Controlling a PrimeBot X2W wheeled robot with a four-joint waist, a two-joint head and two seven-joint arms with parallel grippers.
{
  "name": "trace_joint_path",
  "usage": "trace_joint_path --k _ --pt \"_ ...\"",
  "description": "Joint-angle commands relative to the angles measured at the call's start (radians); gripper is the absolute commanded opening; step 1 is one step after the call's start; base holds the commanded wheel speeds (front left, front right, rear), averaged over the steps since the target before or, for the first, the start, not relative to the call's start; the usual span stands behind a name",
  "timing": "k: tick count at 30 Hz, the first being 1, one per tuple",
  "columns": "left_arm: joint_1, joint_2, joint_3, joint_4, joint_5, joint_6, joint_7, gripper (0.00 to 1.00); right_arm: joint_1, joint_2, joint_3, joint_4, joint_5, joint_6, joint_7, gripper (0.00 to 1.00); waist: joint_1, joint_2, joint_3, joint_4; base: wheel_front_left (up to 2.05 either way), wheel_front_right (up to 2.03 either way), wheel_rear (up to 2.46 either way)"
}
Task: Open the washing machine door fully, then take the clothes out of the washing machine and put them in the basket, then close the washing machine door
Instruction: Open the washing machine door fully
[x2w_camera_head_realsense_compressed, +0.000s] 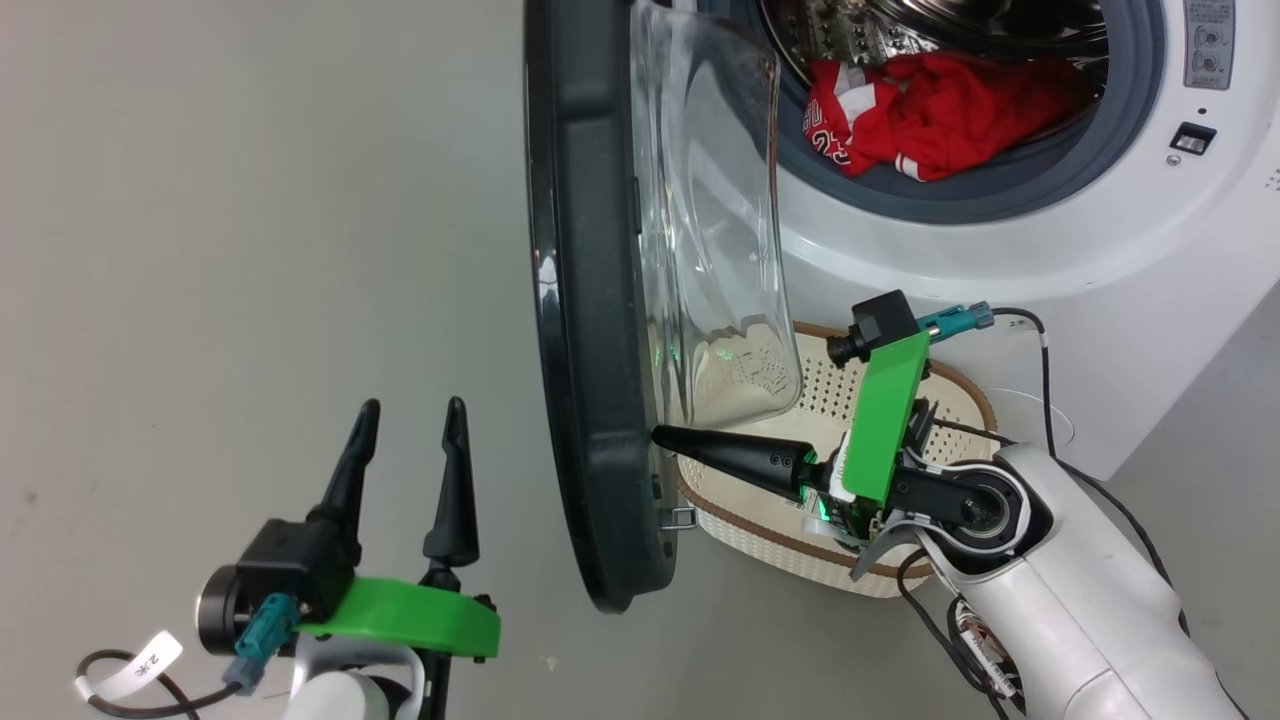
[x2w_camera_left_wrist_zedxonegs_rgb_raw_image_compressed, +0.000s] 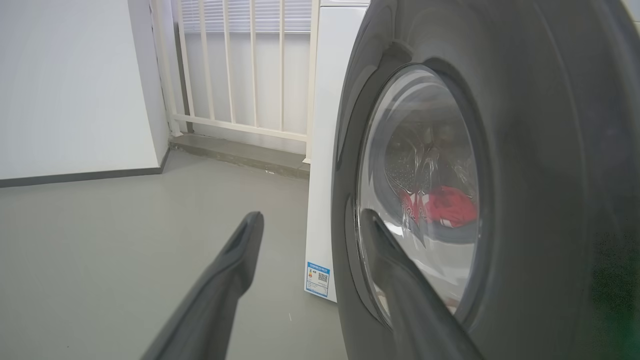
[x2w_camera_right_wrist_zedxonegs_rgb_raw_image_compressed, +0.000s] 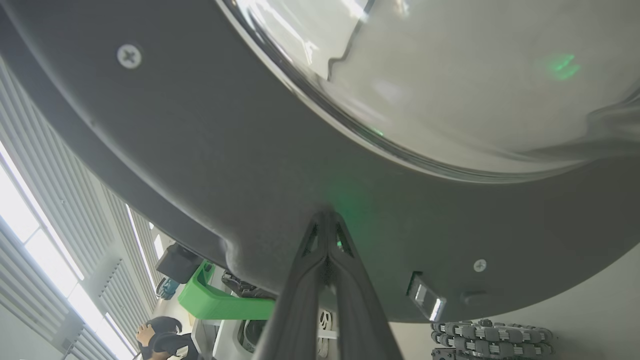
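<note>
At the inner face of the washing machine door, low on its black rim below the glass bowl: right gripper, fingers pressed together, nothing held, tip against the rim. Door stands well out from the opening, edge-on in the head view. Left gripper on the door's outer side, fingers spread wide, empty, above bare floor, near the rim but apart from it. Basket on the floor under the right arm, just in front of the washing machine. Red clothes heaped in the drum mouth, lapping onto the grey ring.
</note>
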Motion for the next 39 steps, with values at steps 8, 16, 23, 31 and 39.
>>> trace_joint_path --k 8,16,23,31,39 --pt "0.002 0.021 0.027 -0.028 -0.015 0.009 -0.005 1.00 -0.031 0.000 0.043 -0.037 0.007 0.008 -0.041 0.00 0.0000 0.0000 0.003 -0.002 0.00 0.00 0.00" --pt "0.010 0.029 0.023 -0.037 -0.024 0.004 -0.005 1.00 -0.004 -0.062 0.061 -0.138 -0.152 0.008 -0.175 0.00 0.0000 0.0000 -0.004 -0.011 0.00 0.00 0.00" --pt "0.027 0.029 0.025 -0.059 -0.033 0.005 -0.008 1.00 0.066 -0.081 0.027 -0.230 -0.334 0.008 -0.318 0.80 0.0000 0.0000 -0.015 -0.018 0.00 0.00 0.00" --pt "0.043 0.033 0.031 -0.084 -0.022 0.014 -0.011 1.00 0.164 -0.065 -0.035 -0.356 -0.662 0.008 -0.488 1.00 0.0000 0.0000 -0.022 -0.027 0.00 0.00 0.00" --pt "0.061 0.033 0.036 -0.110 -0.010 0.019 -0.013 1.00 0.278 -0.006 -0.140 -0.439 -0.970 0.008 -0.629 1.00 0.0000 0.0000 -0.029 -0.038 0.00 0.00 0.00"
